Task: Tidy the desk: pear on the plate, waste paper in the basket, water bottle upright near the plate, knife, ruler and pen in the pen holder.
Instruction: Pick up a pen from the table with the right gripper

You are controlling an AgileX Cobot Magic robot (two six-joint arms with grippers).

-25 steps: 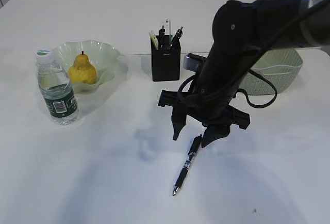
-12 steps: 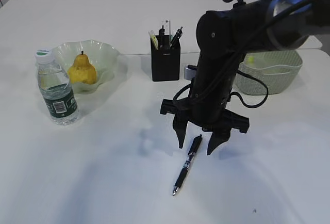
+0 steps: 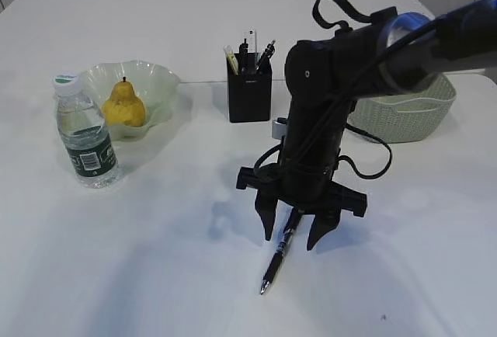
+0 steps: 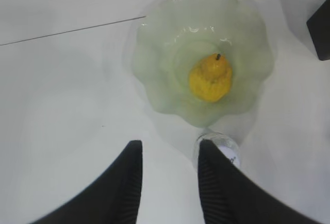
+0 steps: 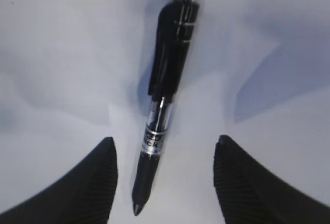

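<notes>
Between our right gripper's (image 3: 299, 237) spread fingers lies the pen (image 3: 281, 251), the step in hand being its pickup for the pen holder (image 3: 249, 92).
We hang the right arm nearly vertical, fingers pointing down, open and astride the pen's upper barrel, not yet touching; next we judge a short descent and squeeze. Our left gripper (image 4: 167, 154), half open and empty, hovers above the pear (image 4: 210, 77) on its plate (image 4: 154, 59).

A black pen (image 5: 164, 95) lies between the spread end effector (image 5: 165, 182) fingers.
</notes>
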